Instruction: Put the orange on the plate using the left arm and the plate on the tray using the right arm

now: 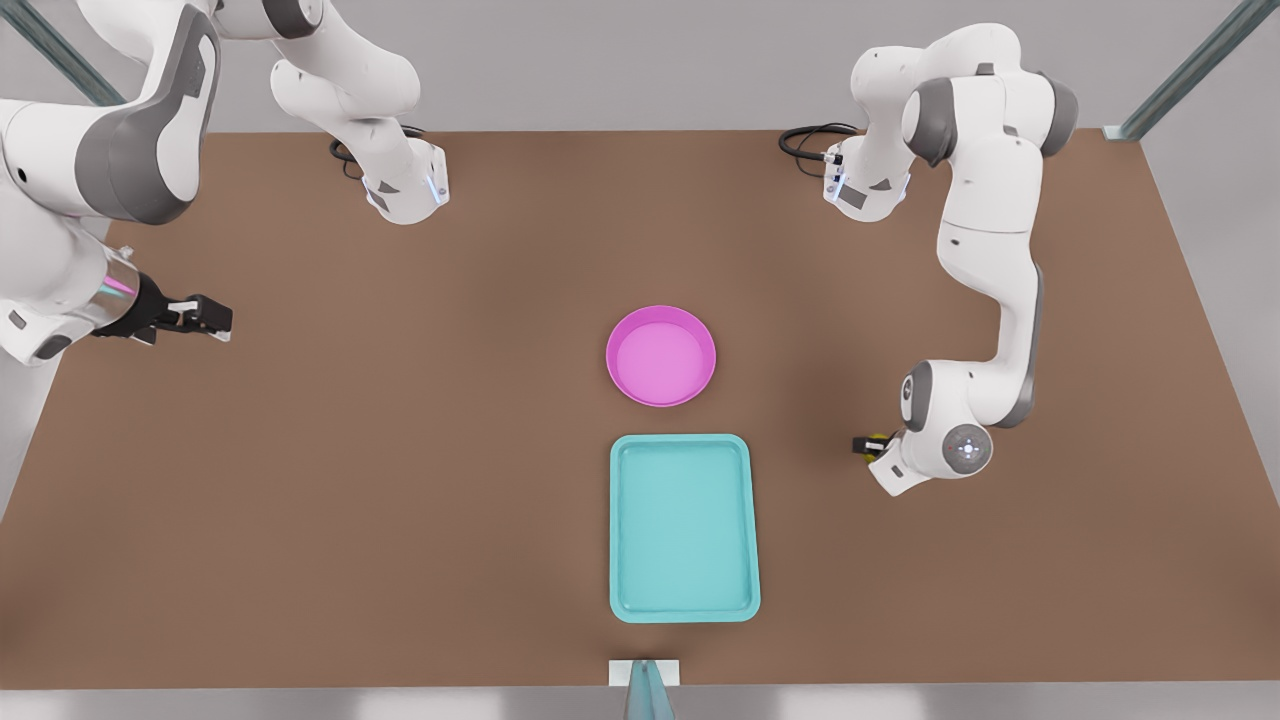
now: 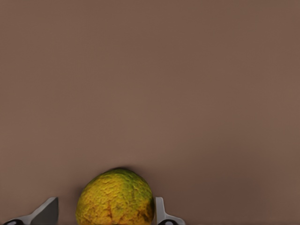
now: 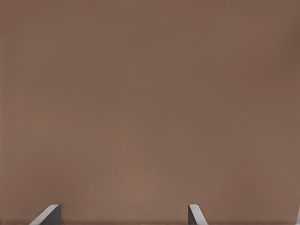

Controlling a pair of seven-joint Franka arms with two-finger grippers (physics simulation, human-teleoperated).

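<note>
The orange point(image 2: 116, 199), bumpy and yellow-green, lies on the brown table between the fingers of my left gripper point(image 2: 105, 214). One finger is against its skin and the other stands a little off, so the gripper is open. In the front view this gripper point(image 1: 866, 445) is low at the front view's right, with the orange point(image 1: 880, 440) barely showing. The pink plate point(image 1: 661, 355) sits mid-table, holding nothing. Just in front of it lies the teal tray point(image 1: 684, 527). My right gripper point(image 1: 214, 318) waits open at the front view's left, over bare table point(image 3: 140, 117).
The two arm bases point(image 1: 405, 185) point(image 1: 865, 185) stand at the table's far edge with cables beside them. Brown tabletop stretches between the orange and the plate. A small white marker point(image 1: 644, 672) sits at the near edge.
</note>
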